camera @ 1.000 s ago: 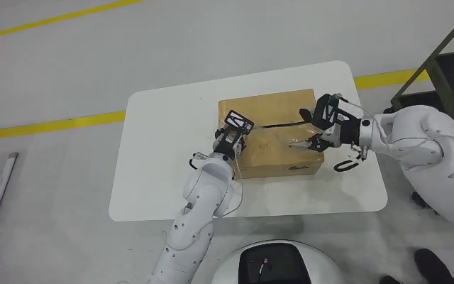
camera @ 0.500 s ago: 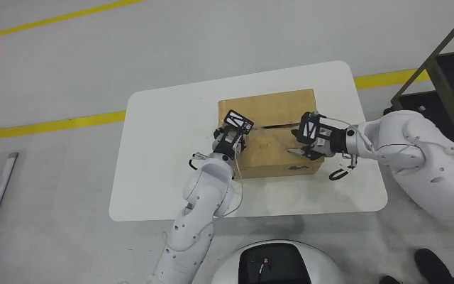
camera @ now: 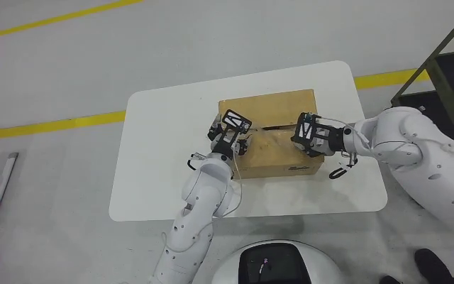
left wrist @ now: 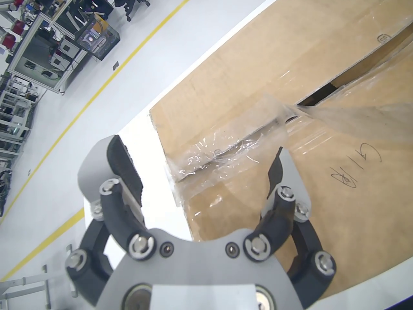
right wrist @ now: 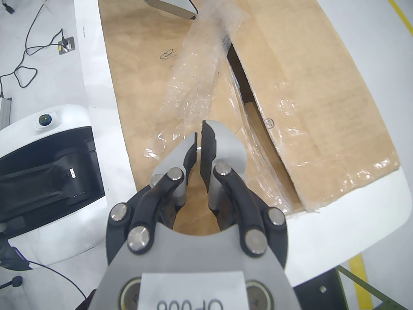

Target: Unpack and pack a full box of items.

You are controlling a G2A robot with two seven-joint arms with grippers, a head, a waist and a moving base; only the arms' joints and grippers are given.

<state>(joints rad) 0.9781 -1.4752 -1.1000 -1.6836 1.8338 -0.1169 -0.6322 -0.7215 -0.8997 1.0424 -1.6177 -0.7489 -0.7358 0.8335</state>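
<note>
Right gripper (right wrist: 199,143) is nearly shut beside the peeled tape (right wrist: 196,75); its wrist view bares the gaping box seam (right wrist: 239,66). Left gripper (left wrist: 198,154) sits spread wide.

Brown cardboard box (camera: 273,106) sits on white rounded-corner table (camera: 156,156), toward the far side, right of centre. Clear plastic tape strip (right wrist: 200,66) hangs lifted over the box-top seam, between both grippers. Left gripper (left wrist: 198,154) is at the box's left end, fingers spread astride the seam. Right gripper (right wrist: 199,137) is above the top's right part, nearly shut beside the strip's end.
</note>
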